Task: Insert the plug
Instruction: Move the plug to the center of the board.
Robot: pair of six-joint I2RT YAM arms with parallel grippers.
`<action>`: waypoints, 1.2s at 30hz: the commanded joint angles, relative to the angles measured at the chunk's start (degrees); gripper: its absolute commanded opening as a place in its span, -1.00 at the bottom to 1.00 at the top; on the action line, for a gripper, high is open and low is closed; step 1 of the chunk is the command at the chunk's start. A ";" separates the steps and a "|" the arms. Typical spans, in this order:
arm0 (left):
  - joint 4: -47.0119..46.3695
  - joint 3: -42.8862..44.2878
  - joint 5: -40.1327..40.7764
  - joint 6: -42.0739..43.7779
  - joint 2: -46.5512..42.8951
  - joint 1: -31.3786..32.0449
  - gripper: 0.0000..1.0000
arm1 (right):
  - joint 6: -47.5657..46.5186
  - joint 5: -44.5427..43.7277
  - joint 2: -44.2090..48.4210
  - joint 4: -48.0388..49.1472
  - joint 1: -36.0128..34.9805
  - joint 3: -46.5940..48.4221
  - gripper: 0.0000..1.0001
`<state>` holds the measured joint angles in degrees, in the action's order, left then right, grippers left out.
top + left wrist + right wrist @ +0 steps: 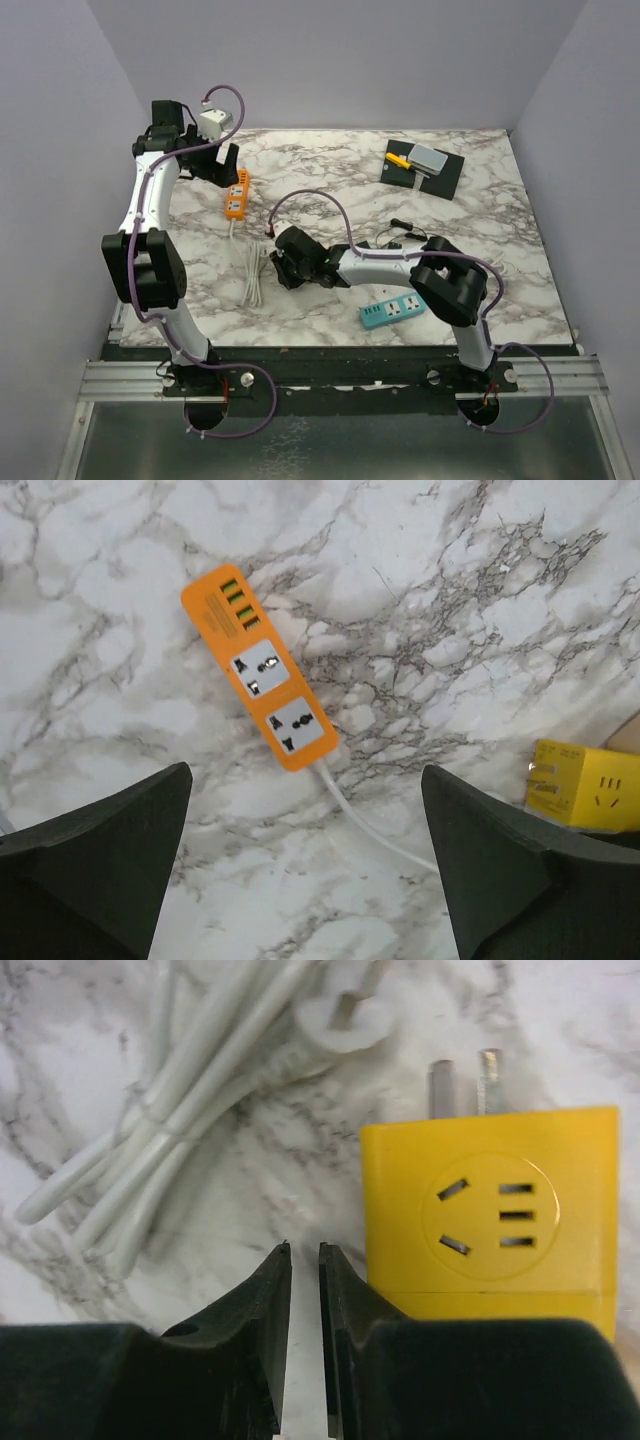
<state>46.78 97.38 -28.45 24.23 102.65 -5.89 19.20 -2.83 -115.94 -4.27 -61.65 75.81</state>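
The plug (488, 1205) is a yellow cube with two metal prongs, lying on the marble. It sits just right of my right gripper (305, 1248), touching the outer side of the right finger, not between the jaws. That gripper is slightly open with nothing in the narrow slit. In the top view the right gripper (280, 262) hides the plug. The orange power strip (260, 665) lies flat with two sockets facing up. My left gripper (305, 772) hovers above it, open and empty. In the left wrist view the plug (585, 785) shows at the right edge.
A bundle of white cable (180, 1110) with its own white plug head (345, 1020) lies just ahead of the right gripper. A teal power strip (392, 311) rests near the front right. A black mat (445, 180) with grey and yellow items sits at the back right.
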 commanded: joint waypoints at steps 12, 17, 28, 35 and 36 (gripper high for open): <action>2.54 15.52 0.13 25.93 19.58 5.09 0.98 | -4.13 1.80 5.04 -0.57 6.88 -3.16 -0.23; 3.07 11.92 -0.63 43.80 16.71 5.62 0.98 | 0.05 4.54 11.23 -0.24 6.67 -10.96 -0.24; 24.45 13.40 6.81 99.03 17.71 5.73 0.98 | 1.96 1.27 11.41 -1.61 9.04 -15.34 -0.37; 21.16 10.23 12.20 119.79 18.31 5.76 0.98 | 1.89 4.59 13.60 1.52 10.62 -16.24 0.03; 19.22 8.17 12.22 123.05 17.87 5.78 0.98 | 2.54 5.05 13.76 2.40 10.54 -16.76 0.06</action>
<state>67.46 110.19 -19.25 114.41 120.44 0.08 21.04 -0.03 -103.53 -5.08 -50.92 59.68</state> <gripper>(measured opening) 0.989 0.496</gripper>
